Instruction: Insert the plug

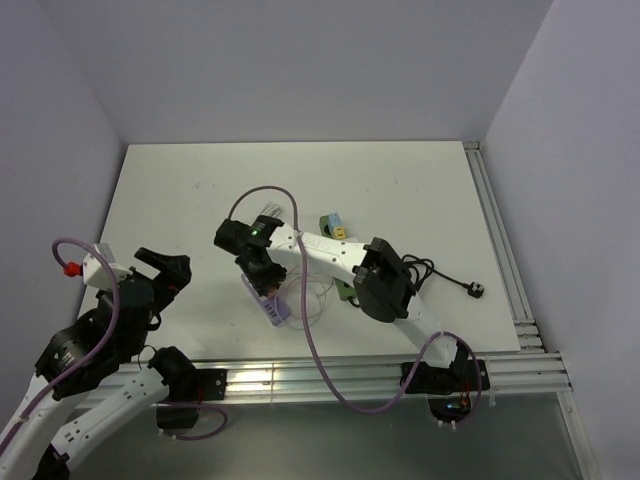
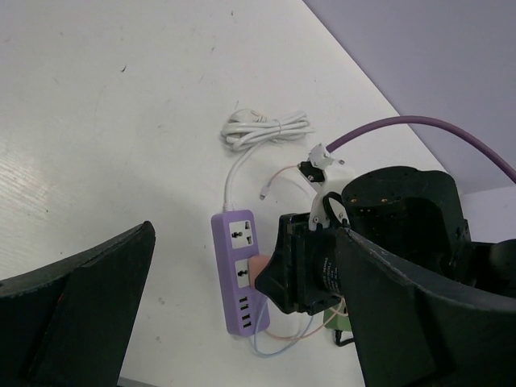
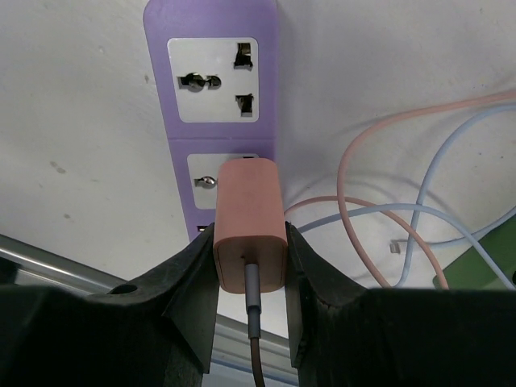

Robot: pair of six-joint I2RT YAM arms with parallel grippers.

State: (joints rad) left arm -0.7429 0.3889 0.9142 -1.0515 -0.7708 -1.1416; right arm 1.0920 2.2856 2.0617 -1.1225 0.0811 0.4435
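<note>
A purple power strip [image 3: 211, 97] lies on the white table, also seen in the top view [image 1: 268, 303] and the left wrist view [image 2: 239, 266]. My right gripper [image 3: 251, 262] is shut on a salmon-pink plug adapter [image 3: 249, 224] with a cable out of its back. The plug's front sits at the strip's second socket [image 3: 211, 184]; the upper socket [image 3: 211, 81] is free. In the top view the right gripper [image 1: 262, 268] hangs over the strip. My left gripper [image 2: 242, 322] is open and empty, held above the table to the left of the strip; its arm [image 1: 120, 300] is at the left.
A coiled white cord [image 2: 266, 126] lies beyond the strip. Thin pink and blue cables [image 3: 403, 201] loop on the table to its right. A green object [image 1: 333, 226] and a black cable with a plug [image 1: 476, 290] lie right of centre. Metal rails [image 1: 330, 375] run along the near edge.
</note>
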